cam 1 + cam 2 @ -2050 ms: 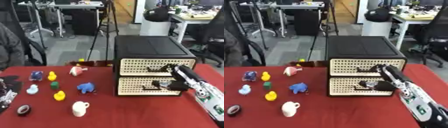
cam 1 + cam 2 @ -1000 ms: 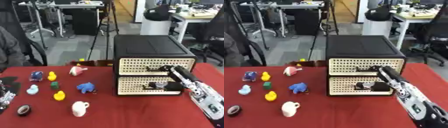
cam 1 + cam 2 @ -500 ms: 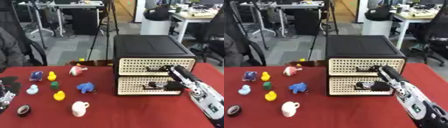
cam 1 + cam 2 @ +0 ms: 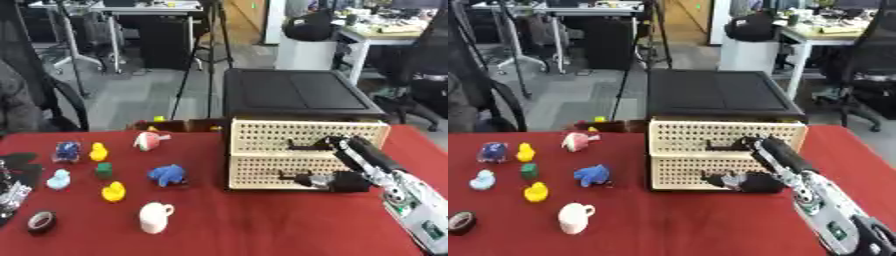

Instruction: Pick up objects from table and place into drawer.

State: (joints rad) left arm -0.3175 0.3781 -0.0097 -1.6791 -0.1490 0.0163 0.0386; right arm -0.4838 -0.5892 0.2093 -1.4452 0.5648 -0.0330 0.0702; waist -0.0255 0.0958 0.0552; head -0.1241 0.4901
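The drawer unit [image 4: 302, 155] stands on the red counter [image 4: 262, 225], a black-topped cabinet with two cream perforated drawer fronts, the upper one slightly pulled out, the lower one appearing closed. The right hand [image 4: 337, 181] is at the upper drawer, its dark fingers [image 4: 732, 180] curled at that drawer's black handle [image 4: 293, 176]; whether they fully clamp it cannot be told. The forearm runs from the lower right corner up across the front of the unit. The left hand [image 4: 10, 192] shows only partly at the left edge of the counter, and the state of its fingers cannot be told. The objects lie on the counter to the left of the drawer unit: a blue toy [image 4: 167, 175] nearest it, a white mug [image 4: 154, 217] in front of that, a yellow duck [image 4: 113, 192], a green block [image 4: 104, 170], a light blue duck [image 4: 59, 179], a second yellow duck [image 4: 99, 151], a dark blue item [image 4: 66, 151], a red-and-white toy [image 4: 149, 141], and a dark tape roll [image 4: 40, 220] near the front left.
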